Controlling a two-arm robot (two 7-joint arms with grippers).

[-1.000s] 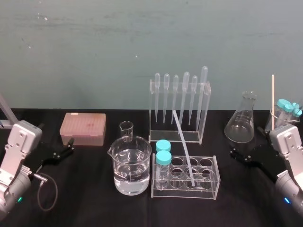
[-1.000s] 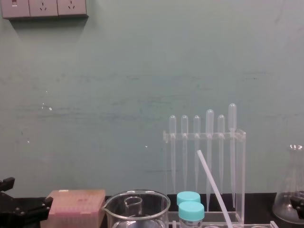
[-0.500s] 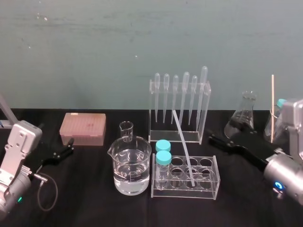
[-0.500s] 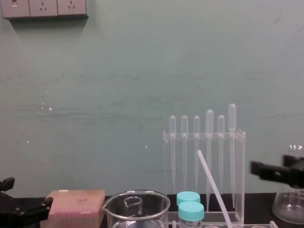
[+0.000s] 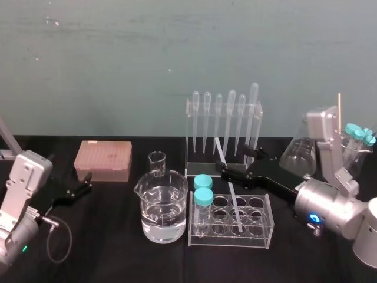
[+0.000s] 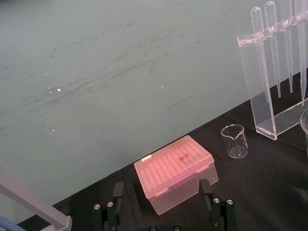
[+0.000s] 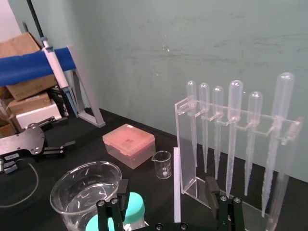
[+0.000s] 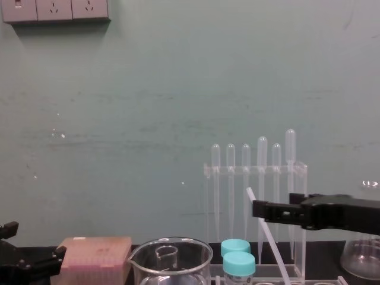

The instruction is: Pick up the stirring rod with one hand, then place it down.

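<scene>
The black table point(image 5: 118, 253) carries the glassware. The left gripper point(image 5: 87, 183) rests parked on it with its fingers spread, well away from the work. The right gripper point(image 5: 235, 162) hovers above the test-tube rack point(image 5: 259, 239), with the pipette stand point(image 5: 189, 141) just beyond its fingertips. Its fingers are wide apart and hold nothing. The stirring rod point(image 5: 235, 203) leans between them, its foot in a rack well below, probably so that a squeeze can catch its free upper length.
</scene>
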